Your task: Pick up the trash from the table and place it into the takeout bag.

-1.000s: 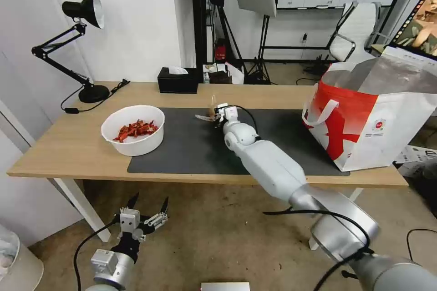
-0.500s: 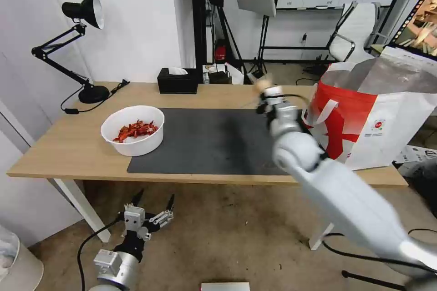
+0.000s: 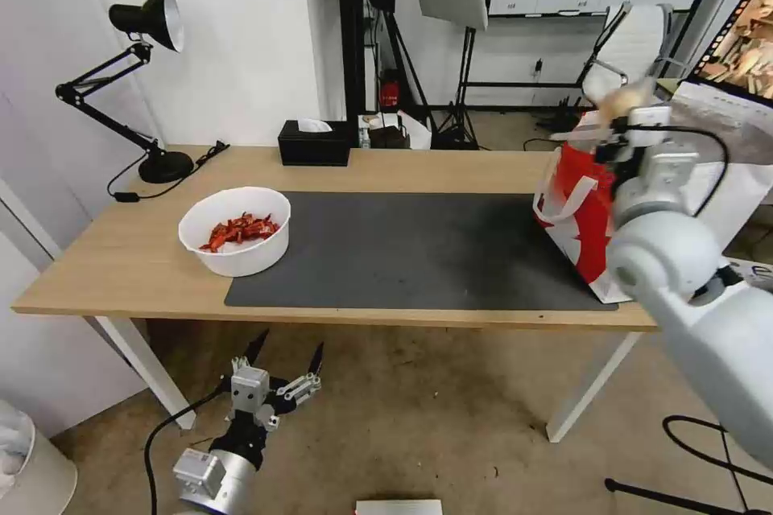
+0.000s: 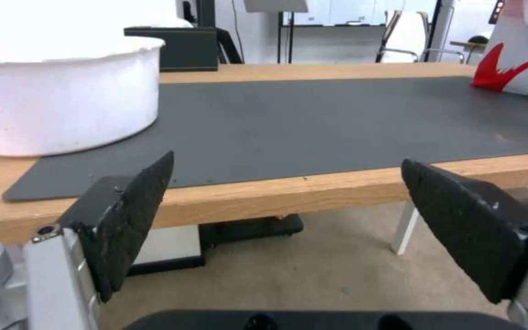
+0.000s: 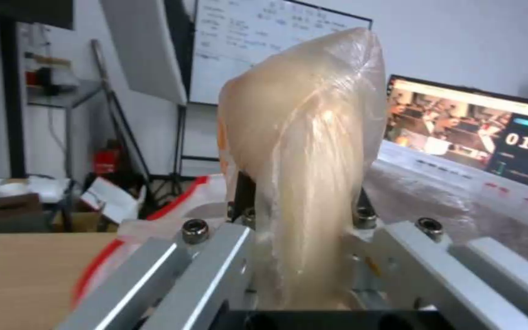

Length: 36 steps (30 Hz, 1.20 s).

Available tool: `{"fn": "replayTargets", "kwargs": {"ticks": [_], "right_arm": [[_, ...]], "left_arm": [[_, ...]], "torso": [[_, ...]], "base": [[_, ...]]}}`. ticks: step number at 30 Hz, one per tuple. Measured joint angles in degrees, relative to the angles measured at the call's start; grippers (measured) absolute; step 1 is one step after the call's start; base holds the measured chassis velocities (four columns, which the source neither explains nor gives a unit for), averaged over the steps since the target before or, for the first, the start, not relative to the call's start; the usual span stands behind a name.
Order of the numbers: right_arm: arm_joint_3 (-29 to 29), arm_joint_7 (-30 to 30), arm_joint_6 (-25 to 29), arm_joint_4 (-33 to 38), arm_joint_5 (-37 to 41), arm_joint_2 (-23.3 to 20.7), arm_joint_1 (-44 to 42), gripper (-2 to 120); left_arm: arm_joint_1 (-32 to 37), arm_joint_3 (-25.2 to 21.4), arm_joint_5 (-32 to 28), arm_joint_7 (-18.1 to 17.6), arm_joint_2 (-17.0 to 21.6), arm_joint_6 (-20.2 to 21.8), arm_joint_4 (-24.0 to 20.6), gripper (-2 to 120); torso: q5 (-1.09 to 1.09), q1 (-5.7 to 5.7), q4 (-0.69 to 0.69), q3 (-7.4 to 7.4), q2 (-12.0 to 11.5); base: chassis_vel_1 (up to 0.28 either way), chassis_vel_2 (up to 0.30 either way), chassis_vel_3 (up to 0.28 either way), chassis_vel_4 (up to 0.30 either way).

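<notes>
The table (image 3: 121,257) carries a grey mat (image 3: 419,249), with the bag (image 3: 588,217) at its right end and the bowl (image 3: 235,229) of red scraps on the mat's left edge. The right gripper (image 3: 624,125) hangs over the bag's near rim — clamped on the beige bundle (image 5: 307,151). The left gripper (image 3: 282,354) sits below the table's front edge, fingers spread apart.

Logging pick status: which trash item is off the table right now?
The beige bundle, clamped in the right gripper at the takeout bag. The white bowl sits on the table.
</notes>
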Motion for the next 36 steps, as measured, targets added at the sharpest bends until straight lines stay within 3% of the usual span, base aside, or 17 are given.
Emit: {"fn": "replayTargets", "kwargs": {"ticks": [10,13,17,20,24,31,36], "right_arm": [[0.2,0.3,-0.3,-3.5,0.3,-1.4,1.4,13],[0.2,0.2,-1.3,-3.6,0.4,-1.8,1.4,27],[0.2,0.2,-1.4,-3.5,0.8,-1.9,1.4,37],[0.2,0.2,-1.5,-3.7,1.4,-1.9,1.5,54],[0.2,0.2,-1.4,-3.7,1.7,-1.9,1.5,63],[0.5,0.1,-1.0,-3.3,2.0,-1.4,0.9,94],[0.8,0.0,-1.0,-3.0,2.2,-1.2,0.1,100]], "left_arm": [[0.1,0.0,-0.2,0.0,-0.2,-0.3,0.8,100],[0.1,0.1,-0.2,0.0,-0.3,-0.3,0.8,100],[0.1,0.2,-0.2,0.0,-0.5,-0.3,0.8,100],[0.2,0.2,-0.2,0.0,-0.6,-0.3,0.8,100],[0.3,0.1,-0.2,0.0,-0.8,-0.3,0.7,100],[1.1,-0.2,0.0,0.0,-1.3,-0.2,0.0,100],[1.3,-0.5,0.1,0.0,-1.2,-0.2,-0.4,100]], "torso": [[-0.01,0.01,0.01,0.00,0.0],[-0.02,0.00,0.01,0.00,0.0],[-0.01,0.01,0.01,0.00,0.0],[-0.02,0.01,0.01,0.00,0.0],[-0.01,0.01,0.01,0.00,0.0],[-0.02,0.01,0.01,0.00,0.0],[-0.02,0.01,0.01,0.00,0.0]], "base": [[0.000,0.000,0.000,0.000],[0.000,0.000,0.000,0.000],[0.000,0.000,0.000,0.000],[0.000,0.000,0.000,0.000],[0.000,0.000,0.000,0.000],[0.000,0.000,0.000,0.000],[0.000,0.000,0.000,0.000]]}}
